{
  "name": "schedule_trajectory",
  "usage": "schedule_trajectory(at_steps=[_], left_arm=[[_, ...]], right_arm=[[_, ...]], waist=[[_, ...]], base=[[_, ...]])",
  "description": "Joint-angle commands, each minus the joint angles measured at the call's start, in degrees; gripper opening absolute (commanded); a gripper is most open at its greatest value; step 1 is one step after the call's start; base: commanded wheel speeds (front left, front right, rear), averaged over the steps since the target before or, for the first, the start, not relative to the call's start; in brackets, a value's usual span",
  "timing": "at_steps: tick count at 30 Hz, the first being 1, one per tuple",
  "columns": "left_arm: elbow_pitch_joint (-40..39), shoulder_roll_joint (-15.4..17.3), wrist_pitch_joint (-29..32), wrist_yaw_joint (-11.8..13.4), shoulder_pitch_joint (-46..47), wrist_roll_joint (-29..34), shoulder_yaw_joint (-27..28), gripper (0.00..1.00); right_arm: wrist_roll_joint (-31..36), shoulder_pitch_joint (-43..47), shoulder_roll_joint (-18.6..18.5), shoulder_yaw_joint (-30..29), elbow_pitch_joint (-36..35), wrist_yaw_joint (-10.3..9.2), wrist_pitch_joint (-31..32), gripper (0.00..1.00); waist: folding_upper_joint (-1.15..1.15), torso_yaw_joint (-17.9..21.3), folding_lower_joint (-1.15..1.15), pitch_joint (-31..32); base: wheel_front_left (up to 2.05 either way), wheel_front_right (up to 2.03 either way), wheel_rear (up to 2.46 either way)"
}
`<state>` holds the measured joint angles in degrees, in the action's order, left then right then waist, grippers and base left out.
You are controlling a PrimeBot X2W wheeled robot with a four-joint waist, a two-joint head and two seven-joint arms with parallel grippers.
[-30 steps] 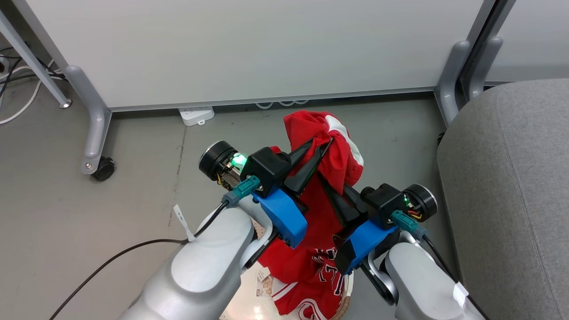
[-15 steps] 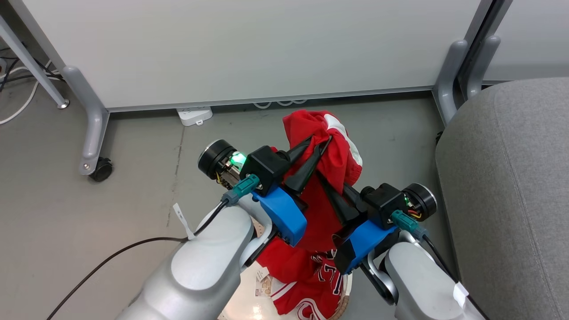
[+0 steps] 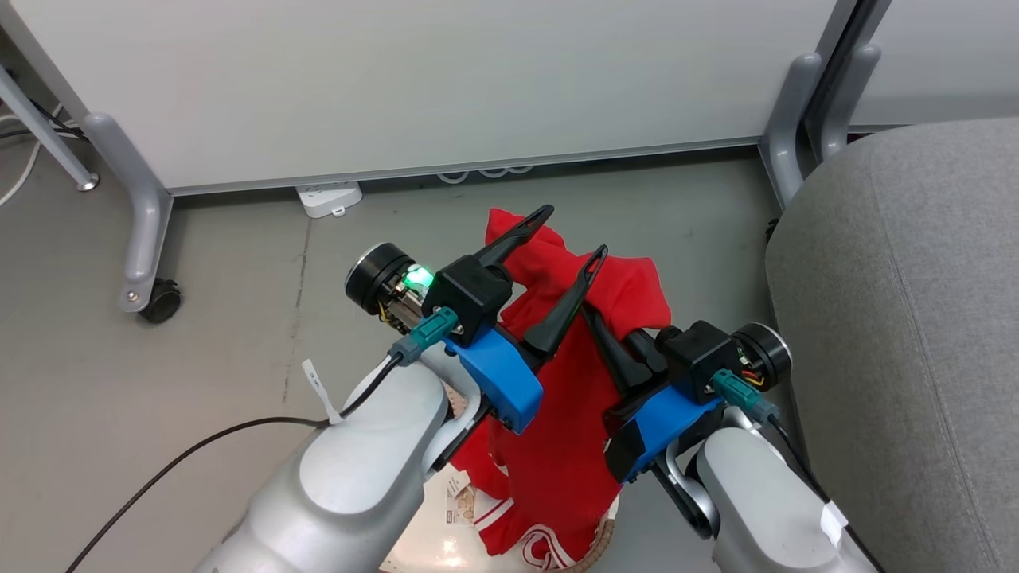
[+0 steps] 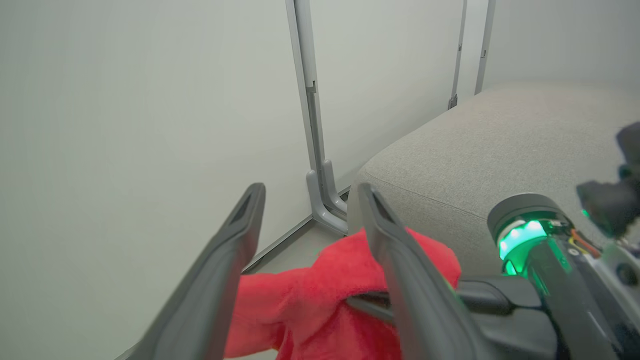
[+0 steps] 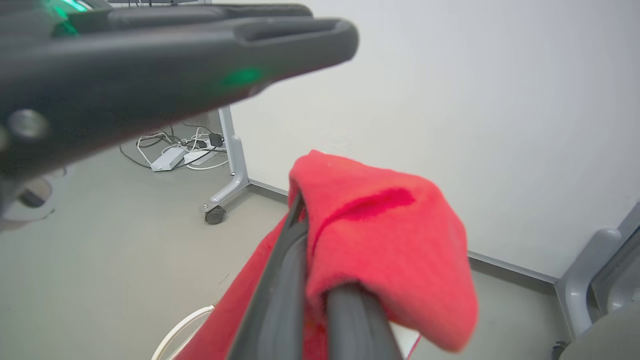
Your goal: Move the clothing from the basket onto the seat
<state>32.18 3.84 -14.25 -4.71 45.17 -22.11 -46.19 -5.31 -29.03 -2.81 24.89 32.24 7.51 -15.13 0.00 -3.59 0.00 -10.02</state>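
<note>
Head view: the left tool (image 3: pixel 573 232) now stands spread, its 2 dark fingers splayed above the red clothing (image 3: pixel 557 446). A second ago those fingers were pinched on a bunched fold with a white stripe; with that fold let go, the top of the bundle has slumped and lies lower. The right tool (image 3: pixel 593 318) is pressed together on the clothing, which hangs from it down into the basket (image 3: pixel 601 541) at the bottom edge. The seat (image 3: pixel 899 318) lies to the right, well apart from the fabric. The camera has shifted a little too.

Left wrist view: the left tool (image 4: pixel 311 192) has a clear gap between its fingers, the clothing (image 4: pixel 310 300) lies low between and below them, and the seat (image 4: pixel 500 140) is beyond.

Right wrist view: the right tool (image 5: pixel 300 225) pinches the clothing (image 5: pixel 390 235), which folds over its fingers like a hood above the floor (image 5: pixel 125 260).

My reading: 1 tool alone carries the load, so the garment's lower part has yet to clear the basket. Nothing lies on the seat yet.
</note>
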Motion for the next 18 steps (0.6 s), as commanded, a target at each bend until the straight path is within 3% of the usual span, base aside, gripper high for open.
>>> schedule_trajectory(at_steps=[1, 10, 18], left_arm=[[-0.07, 0.30, -0.27, 0.14, 0.66, 0.13, 0.01, 1.00], [-0.76, 1.34, 0.38, 0.33, 1.80, 0.28, -0.57, 1.00], [-1.50, 2.13, 0.90, 0.21, 2.92, 0.66, -1.54, 1.00]], right_arm=[[0.06, -0.35, -0.14, -0.36, -0.34, -0.04, -0.04, 0.00], [1.02, -1.67, -0.14, -4.39, -2.47, -0.04, -0.04, 0.00], [2.38, -1.88, -0.11, -11.71, -5.18, -0.04, -0.04, 0.00]], waist=[[0.00, 0.46, 0.00, -0.37], [0.00, 5.28, 0.00, -3.57], [0.00, 10.96, 0.00, -6.15]], base=[[0.00, 0.00, 0.00], [0.00, 0.00, 0.00], [0.00, 0.00, 0.00]])
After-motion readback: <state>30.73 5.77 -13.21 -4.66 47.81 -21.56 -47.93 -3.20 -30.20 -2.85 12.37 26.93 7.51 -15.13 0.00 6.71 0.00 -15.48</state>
